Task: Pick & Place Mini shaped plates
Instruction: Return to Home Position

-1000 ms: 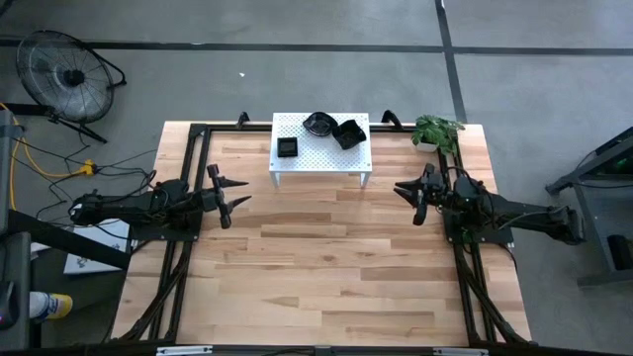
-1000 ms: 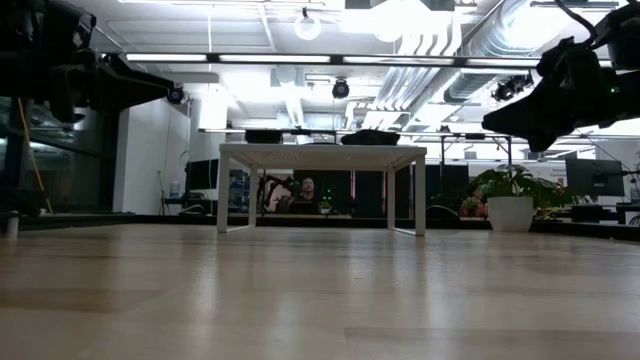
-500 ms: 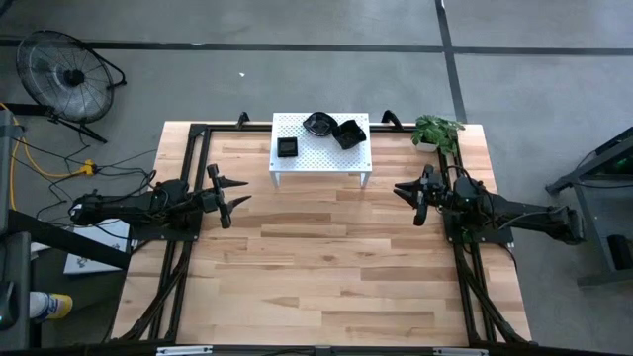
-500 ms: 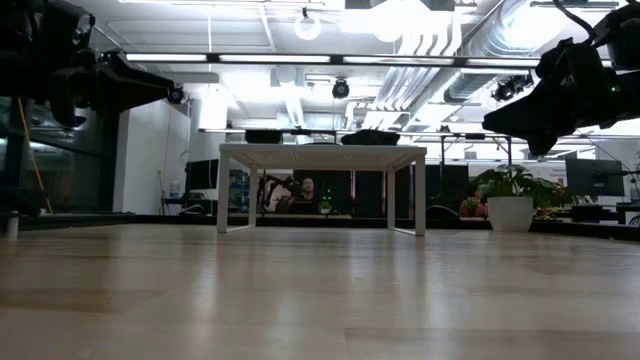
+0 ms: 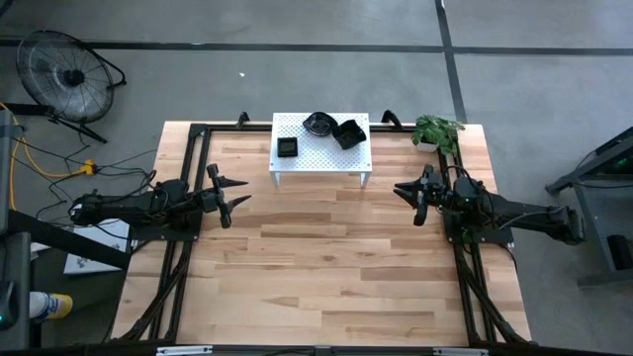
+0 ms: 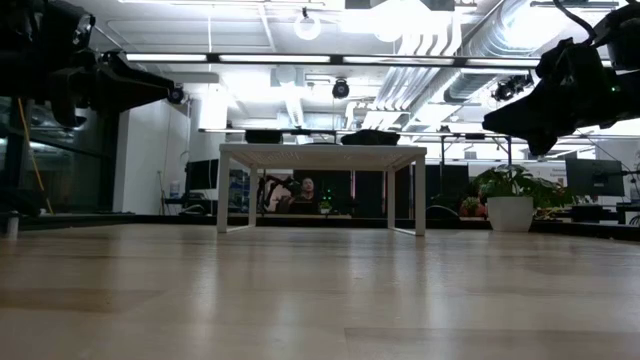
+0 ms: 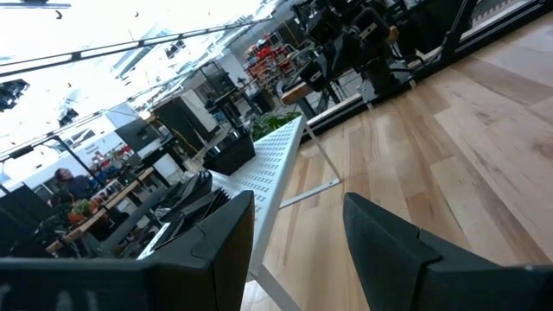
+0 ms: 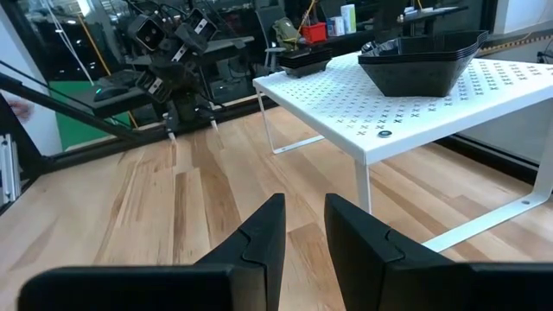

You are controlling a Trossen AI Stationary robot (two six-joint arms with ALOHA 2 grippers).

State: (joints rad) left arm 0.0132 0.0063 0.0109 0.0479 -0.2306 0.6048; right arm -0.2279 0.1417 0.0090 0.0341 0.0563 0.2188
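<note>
three stacks of mini shaped plates (image 5: 318, 125) sit on the white stand (image 5: 321, 163) at the far middle of the table (image 5: 326, 267) in the high view: a square stack (image 5: 287, 147) toward the left arm's side, a rounded stack (image 5: 316, 121) and an angular stack (image 5: 349, 133) close together toward the right arm's side. the left gripper (image 5: 235, 195) hangs near the table's left edge and the right gripper (image 5: 407, 193) near its right edge, both pointing inward, well apart from the stand and holding nothing. a plant (image 5: 436, 131) stands at the far right corner

in the low view the stand rises on its legs at the far end, with the plates as low dark shapes on top; both arms hang high at the picture's sides, and a person (image 6: 305, 190) shows in the room behind, seen under the stand

in the left wrist view the left gripper's jaws are partly open, with only bare wood and the stand's edge between them

in the right wrist view the right gripper's jaws stand a narrow gap apart, empty; the angular stack rests near one corner of the stand, the square stack farther along
</note>
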